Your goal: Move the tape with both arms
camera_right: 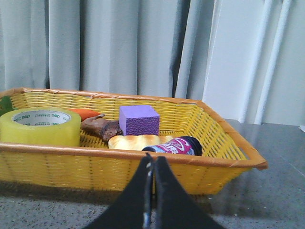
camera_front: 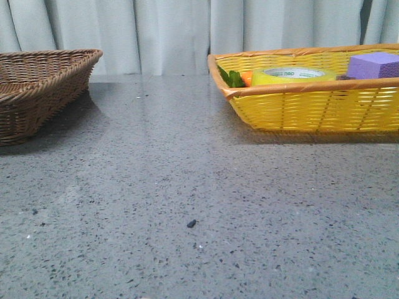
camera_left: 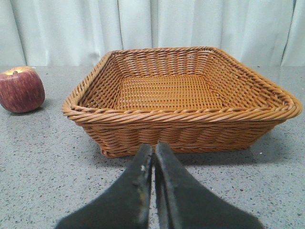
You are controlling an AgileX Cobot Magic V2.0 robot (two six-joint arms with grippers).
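The tape (camera_front: 293,76), a yellow roll with a white core and green lettering, lies flat in the yellow basket (camera_front: 312,109) at the right of the table. It also shows in the right wrist view (camera_right: 40,127), at the basket's left end. My right gripper (camera_right: 153,160) is shut and empty, just in front of the yellow basket's near wall. My left gripper (camera_left: 154,148) is shut and empty, just in front of the empty brown wicker basket (camera_left: 181,121). Neither gripper shows in the front view.
The yellow basket also holds a purple foam block (camera_right: 138,119), a carrot (camera_right: 86,114), a brown piece (camera_right: 101,128), a bread-like item (camera_right: 138,141) and a dark can (camera_right: 174,145). A red apple (camera_left: 21,89) sits left of the brown basket (camera_front: 37,87). Curtains hang behind the table.
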